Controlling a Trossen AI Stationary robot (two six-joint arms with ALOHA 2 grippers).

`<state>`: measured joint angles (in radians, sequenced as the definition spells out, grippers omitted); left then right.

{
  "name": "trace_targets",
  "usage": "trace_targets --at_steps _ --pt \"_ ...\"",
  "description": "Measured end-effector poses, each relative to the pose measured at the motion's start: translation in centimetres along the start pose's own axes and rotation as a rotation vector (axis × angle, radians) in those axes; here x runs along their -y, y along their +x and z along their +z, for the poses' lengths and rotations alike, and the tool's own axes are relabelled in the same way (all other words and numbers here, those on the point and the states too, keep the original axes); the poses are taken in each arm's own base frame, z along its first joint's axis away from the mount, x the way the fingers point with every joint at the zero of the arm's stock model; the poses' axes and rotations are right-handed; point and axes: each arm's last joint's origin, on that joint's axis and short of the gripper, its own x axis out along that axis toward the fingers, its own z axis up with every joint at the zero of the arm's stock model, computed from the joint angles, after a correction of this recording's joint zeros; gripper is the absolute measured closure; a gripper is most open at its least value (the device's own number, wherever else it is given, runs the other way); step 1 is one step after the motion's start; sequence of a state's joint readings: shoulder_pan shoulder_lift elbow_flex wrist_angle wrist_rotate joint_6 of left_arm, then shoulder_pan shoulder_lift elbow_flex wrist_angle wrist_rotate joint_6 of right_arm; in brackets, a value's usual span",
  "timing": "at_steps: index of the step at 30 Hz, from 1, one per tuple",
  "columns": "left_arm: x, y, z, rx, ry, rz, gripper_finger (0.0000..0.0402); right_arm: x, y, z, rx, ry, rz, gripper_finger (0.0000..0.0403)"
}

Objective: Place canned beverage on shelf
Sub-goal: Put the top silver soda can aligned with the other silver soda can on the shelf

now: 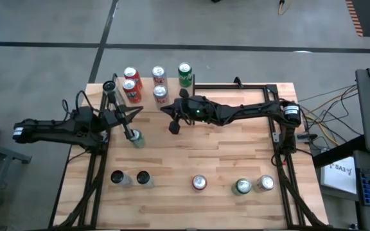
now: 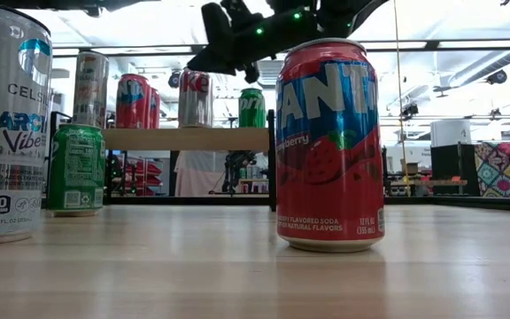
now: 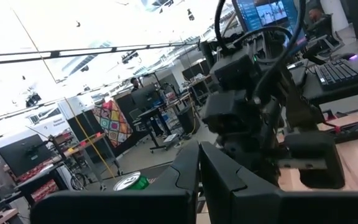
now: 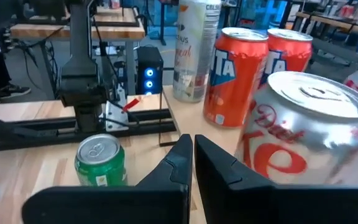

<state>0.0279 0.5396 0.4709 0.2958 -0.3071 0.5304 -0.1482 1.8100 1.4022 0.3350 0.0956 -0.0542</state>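
The shelf (image 1: 172,82) (image 2: 189,138) stands at the table's far side, left of centre, with several cans upright on it. Among them are two silver Diet Coke cans (image 4: 303,124) (image 2: 196,97), two red Fanta cans (image 4: 235,78) and a green can (image 1: 184,74). My right gripper (image 1: 164,110) (image 4: 192,146) is shut and empty. It hovers level at the shelf's near edge, close beside the nearer Diet Coke can. My left gripper (image 1: 133,113) (image 3: 199,155) waits shut and empty at the shelf's left end.
A green can (image 1: 137,139) (image 4: 101,163) stands on the tabletop in front of the shelf. Along the near edge stand several more cans, among them a red Fanta can (image 2: 330,146) and a white Celsius can (image 2: 3,124). Bare tabletop lies between them and the shelf.
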Motion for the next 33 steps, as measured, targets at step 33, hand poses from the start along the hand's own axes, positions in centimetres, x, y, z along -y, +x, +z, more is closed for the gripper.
trace_targets --at_steps 33 --pt "0.0 0.0 -0.1 -0.007 0.002 -0.002 0.0402 1.9 0.4 0.4 -0.221 -0.083 -0.132 0.0394"
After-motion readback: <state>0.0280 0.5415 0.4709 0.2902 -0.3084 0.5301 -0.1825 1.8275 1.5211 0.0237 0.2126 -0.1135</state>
